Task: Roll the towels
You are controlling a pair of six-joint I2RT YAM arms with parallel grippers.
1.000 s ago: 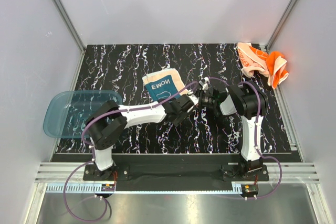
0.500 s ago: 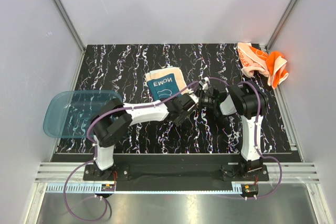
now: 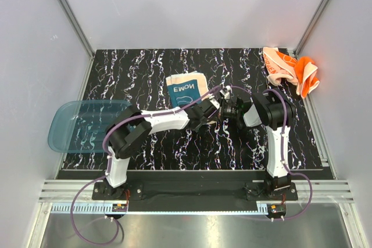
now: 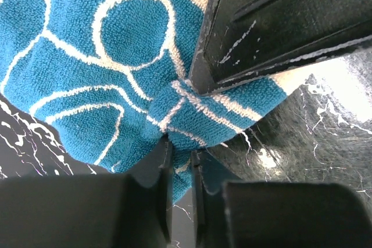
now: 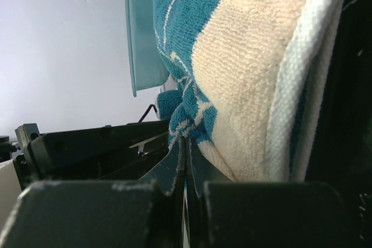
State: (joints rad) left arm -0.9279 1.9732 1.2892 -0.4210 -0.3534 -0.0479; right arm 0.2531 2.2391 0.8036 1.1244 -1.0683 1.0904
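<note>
The left tool (image 4: 180, 150) and right tool (image 5: 185, 154), jaws all but closed, both pinch the near right corner of the teal towel (image 3: 186, 88). The roll should go best if they move together, level, keeping the cloth taut.

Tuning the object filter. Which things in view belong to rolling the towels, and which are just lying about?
Belongs to the job:
- teal towel
- orange towel

Just lying about:
- blue plastic tray

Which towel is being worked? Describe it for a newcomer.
On the black marbled table, look at the middle, just beyond where the left gripper and right gripper meet. The teal-blue cloth towel lies there, white lettering up. The only other one, an orange cloth towel, is crumpled in the far right corner.
</note>
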